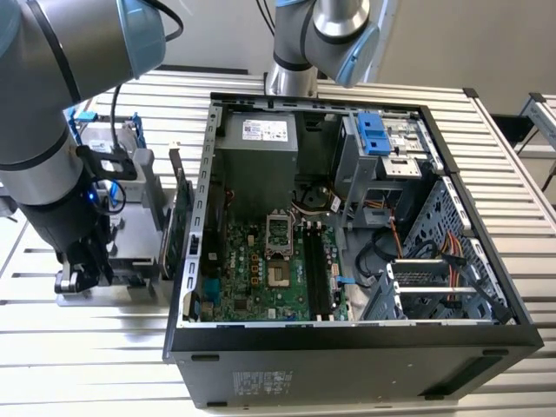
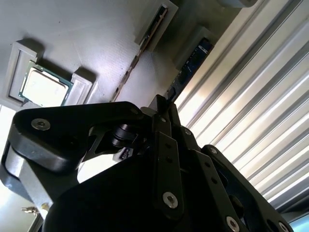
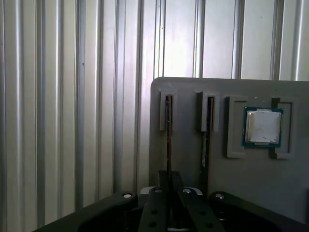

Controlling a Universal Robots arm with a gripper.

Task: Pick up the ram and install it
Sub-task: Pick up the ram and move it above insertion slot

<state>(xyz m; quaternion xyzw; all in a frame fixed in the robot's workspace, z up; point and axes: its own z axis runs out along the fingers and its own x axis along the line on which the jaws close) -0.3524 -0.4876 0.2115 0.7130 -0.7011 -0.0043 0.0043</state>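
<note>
Exterior view: we see the open PC case [image 1: 347, 347] lying on the slatted table [image 1: 87, 365]. The motherboard [image 1: 261, 269] faces up, with its black memory slots [image 1: 314, 265] beside the CPU socket.

Writing: there's a white label [image 1: 261, 130] on the power supply [image 1: 256, 161] and pale print on the case's near side. Both are too small for us to read.

The arm [image 1: 43, 130] rises from its base behind the case and loops over to the exterior view's left. Its wrist end points down at the grey fixture plate [image 1: 130, 265] just beside the case. A green expansion card [image 1: 181, 226] stands upright between the plate and the case.

Second wrist view: the gripper [image 2: 163, 102] is the dark linkage up close, tips at the ram [image 2: 192, 58]. The ram is a dark bluish stick on edge in a holder at the plate's [image 2: 87, 29] rim, next to the table slats. A second stick [image 2: 145, 43] stands between the ram and the CPU chip [image 2: 43, 87]. We can't make out the chip's markings.

First wrist view: we look along the gripper [image 3: 169, 175]. The ram [image 3: 169, 130] is edge-on and runs straight into the gap between the fingers [image 3: 159, 203]. They're drawn narrow and pinch its edge, and the ram sits in its holder slot. The second stick [image 3: 208, 140] is in the neighbouring slot, the CPU chip [image 3: 263, 126] in its pocket beyond. The bare plate [image 3: 193, 87] carries no print we can read.
</note>
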